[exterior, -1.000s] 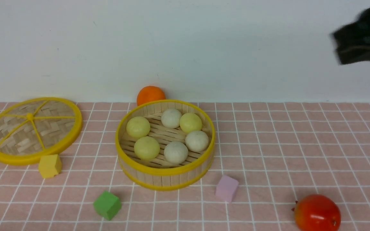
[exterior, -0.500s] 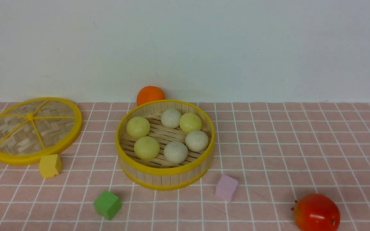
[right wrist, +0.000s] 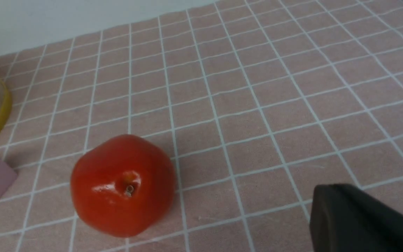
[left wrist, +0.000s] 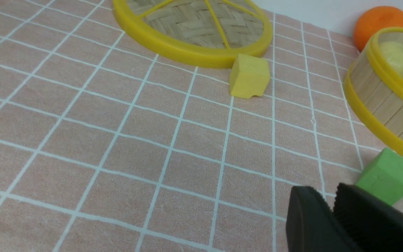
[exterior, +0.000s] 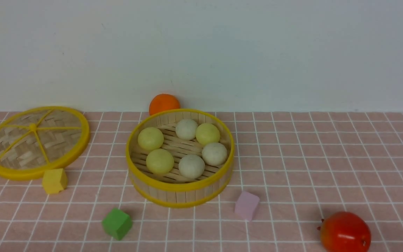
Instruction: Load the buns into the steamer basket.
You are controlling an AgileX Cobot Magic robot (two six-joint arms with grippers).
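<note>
Left end effector shows its two dark fingers slightly apart with nothing between them, low over the surface and near the green cube. Of the right end effector only one dark mass is visible beside the red fruit — I cannot tell if it is spread or closed.

In the front view all six buns lie inside the steamer basket at the centre of the frame, three yellow and three white. The lid lies apart at the left.

I judge the task finished. To end well, both arms should keep away from the basket — no touch on its rim, cubes or fruit.
</note>
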